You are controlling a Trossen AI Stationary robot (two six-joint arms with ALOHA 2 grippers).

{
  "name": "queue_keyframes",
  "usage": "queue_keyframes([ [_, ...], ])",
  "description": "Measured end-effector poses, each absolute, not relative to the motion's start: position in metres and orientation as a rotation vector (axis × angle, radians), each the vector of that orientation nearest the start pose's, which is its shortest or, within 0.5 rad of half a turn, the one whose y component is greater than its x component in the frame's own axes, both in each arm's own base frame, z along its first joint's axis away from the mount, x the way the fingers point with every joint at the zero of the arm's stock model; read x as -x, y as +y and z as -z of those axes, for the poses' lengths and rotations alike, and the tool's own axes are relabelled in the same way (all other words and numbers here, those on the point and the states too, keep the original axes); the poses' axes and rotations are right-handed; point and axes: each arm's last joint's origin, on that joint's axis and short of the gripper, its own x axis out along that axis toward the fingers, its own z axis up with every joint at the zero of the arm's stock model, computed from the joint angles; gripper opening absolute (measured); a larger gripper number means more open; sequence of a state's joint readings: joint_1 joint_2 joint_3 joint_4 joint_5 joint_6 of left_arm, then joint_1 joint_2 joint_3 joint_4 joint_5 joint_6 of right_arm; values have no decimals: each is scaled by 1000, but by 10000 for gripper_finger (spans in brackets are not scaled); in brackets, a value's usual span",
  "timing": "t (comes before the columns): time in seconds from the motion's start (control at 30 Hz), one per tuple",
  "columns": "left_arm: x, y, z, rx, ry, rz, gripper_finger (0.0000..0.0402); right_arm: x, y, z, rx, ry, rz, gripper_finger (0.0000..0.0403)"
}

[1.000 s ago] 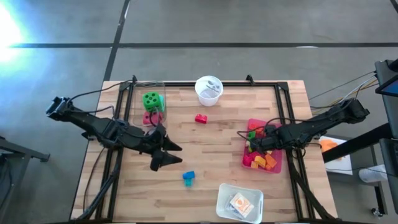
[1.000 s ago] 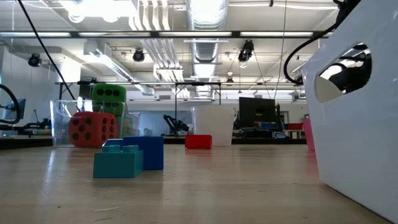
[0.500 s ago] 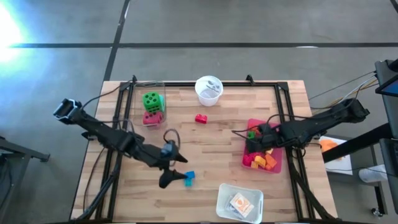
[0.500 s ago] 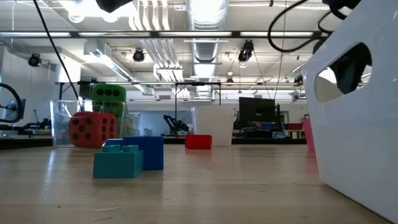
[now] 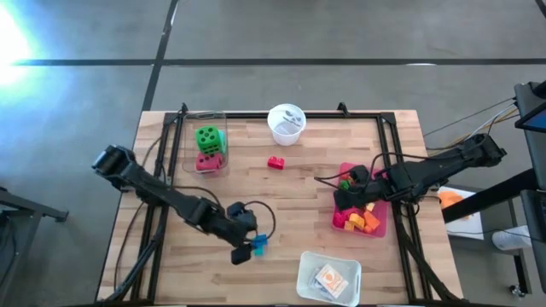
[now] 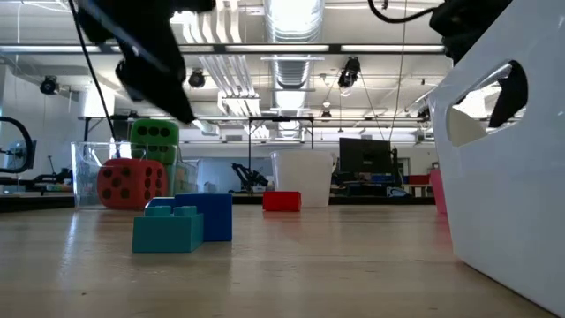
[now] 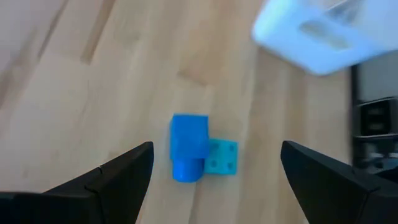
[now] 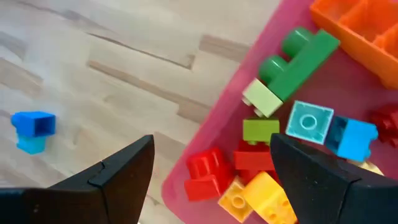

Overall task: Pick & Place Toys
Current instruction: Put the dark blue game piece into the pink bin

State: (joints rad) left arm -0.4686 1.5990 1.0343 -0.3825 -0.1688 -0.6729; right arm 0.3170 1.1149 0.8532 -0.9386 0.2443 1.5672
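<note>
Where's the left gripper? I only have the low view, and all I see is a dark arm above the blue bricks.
Observer: The left gripper is open, right over the blue bricks.
Operator: Is it touching them?
Observer: Not in the left wrist view; the bricks lie in the gap, clear of both fingers.
Operator: And the right arm?
Observer: The right gripper is open above the pink tray of bricks, holding nothing.
</note>
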Motion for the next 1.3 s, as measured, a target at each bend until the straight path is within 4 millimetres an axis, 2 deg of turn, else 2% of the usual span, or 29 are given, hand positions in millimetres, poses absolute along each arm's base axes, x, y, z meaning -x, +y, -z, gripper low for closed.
queue_keyframes([
  [0.23, -301, -147, -170, 314, 1044, -101, 355, -184, 58, -253, -1029, 860, 785, 313],
  [0.47, -306, -146, -150, 299, 1064, -185, 355, -184, 61, -251, -1029, 858, 778, 313],
  [0.73, -307, -143, -150, 211, 1031, -202, 355, -184, 62, -251, -1026, 856, 765, 313],
  [1.3, -313, -145, -151, 173, 987, -151, 355, -185, 62, -251, -1023, 833, 765, 313],
])
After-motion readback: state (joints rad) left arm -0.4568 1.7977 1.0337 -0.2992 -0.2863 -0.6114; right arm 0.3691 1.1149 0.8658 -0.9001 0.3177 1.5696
